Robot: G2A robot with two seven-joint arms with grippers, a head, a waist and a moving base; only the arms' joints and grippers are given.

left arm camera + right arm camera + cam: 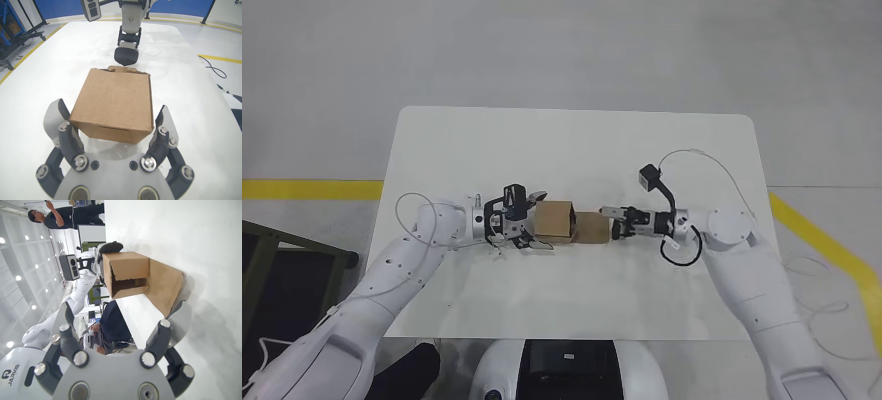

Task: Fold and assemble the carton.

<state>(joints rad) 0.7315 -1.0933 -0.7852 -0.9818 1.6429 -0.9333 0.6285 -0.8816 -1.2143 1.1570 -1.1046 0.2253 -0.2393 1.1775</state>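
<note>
A brown carton (556,220) lies on its side mid-table, also in the left wrist view as carton (113,102) and in the right wrist view as carton (125,266). My left gripper (532,226) (111,117) is open around its closed end, one finger beside each side corner. The open end faces my right gripper (614,222) (124,311), and a long flap (164,289) lies flat on the table toward it. That gripper is open, with one finger (181,309) above the table near the flap's edge and the other higher. From the left wrist the right gripper (125,56) hangs just beyond the open end.
The white table (572,150) has free room all around the carton. Its front edge (572,338) runs close behind both arms. A black cable (215,69) lies on the floor past the table's side.
</note>
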